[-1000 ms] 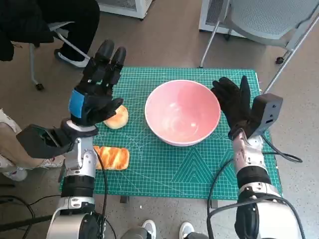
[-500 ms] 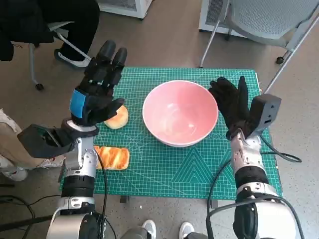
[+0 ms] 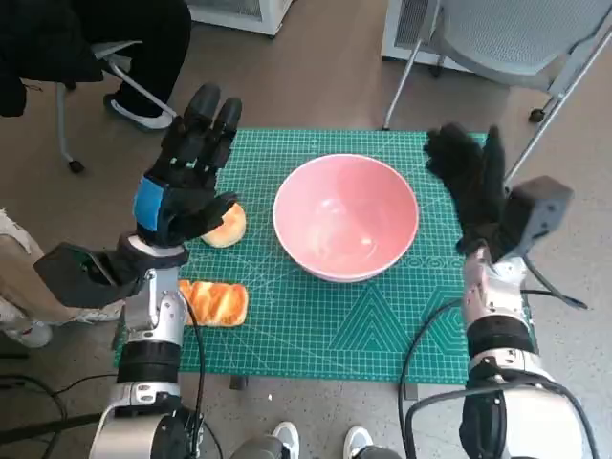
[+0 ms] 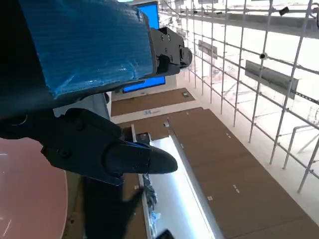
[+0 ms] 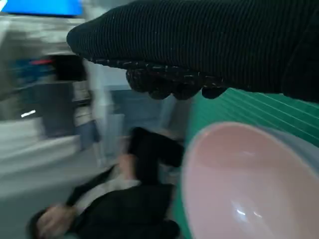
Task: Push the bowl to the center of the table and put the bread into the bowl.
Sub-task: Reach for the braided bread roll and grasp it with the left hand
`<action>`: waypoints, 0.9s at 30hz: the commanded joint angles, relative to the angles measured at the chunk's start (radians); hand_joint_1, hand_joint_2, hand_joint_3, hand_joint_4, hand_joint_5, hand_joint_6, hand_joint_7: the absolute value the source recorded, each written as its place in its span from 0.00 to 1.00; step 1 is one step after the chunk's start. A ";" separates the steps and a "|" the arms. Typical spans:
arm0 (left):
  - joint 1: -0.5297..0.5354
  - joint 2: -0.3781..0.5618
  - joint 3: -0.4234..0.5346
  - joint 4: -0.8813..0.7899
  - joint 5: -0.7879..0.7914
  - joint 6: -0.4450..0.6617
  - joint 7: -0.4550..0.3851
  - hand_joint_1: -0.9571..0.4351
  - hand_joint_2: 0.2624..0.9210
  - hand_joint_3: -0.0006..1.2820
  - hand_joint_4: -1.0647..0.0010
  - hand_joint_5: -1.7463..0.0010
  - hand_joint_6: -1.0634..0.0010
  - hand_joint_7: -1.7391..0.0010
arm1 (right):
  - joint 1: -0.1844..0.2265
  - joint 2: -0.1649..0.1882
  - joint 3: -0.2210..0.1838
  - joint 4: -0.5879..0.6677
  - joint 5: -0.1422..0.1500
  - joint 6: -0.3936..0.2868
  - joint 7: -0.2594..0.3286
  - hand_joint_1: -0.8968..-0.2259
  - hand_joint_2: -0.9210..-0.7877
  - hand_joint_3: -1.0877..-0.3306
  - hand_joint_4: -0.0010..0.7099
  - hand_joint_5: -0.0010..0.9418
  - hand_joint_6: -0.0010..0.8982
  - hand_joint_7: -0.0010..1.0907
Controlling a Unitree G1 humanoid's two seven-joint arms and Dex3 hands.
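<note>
A pink bowl (image 3: 346,215) stands empty near the middle of the green cutting mat (image 3: 382,316); its rim also shows in the right wrist view (image 5: 239,189) and the left wrist view (image 4: 25,194). A round bun (image 3: 228,226) lies left of the bowl. A long glazed bread (image 3: 216,301) lies at the mat's front left. My left hand (image 3: 186,172) is raised above the mat's left side, fingers spread, holding nothing. My right hand (image 3: 469,182) is lifted clear of the bowl's right side, fingers apart and empty.
A person in black sits at the far left (image 3: 86,43), seen too in the right wrist view (image 5: 124,199). A grey chair (image 3: 516,48) stands beyond the table's right corner. Feet (image 3: 287,442) show at the near edge.
The bowl slid slightly left, pushed by my right hand. That hand has since pulled away to the right and upward, off the bowl. The left hand stayed put.
</note>
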 commanded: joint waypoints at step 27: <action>0.010 -0.016 -0.040 -0.033 -0.012 0.040 -0.008 0.30 1.00 0.15 0.98 1.00 0.85 0.97 | 0.077 0.079 0.081 -0.250 0.161 -0.238 0.268 0.28 0.00 0.45 0.23 0.01 0.25 0.11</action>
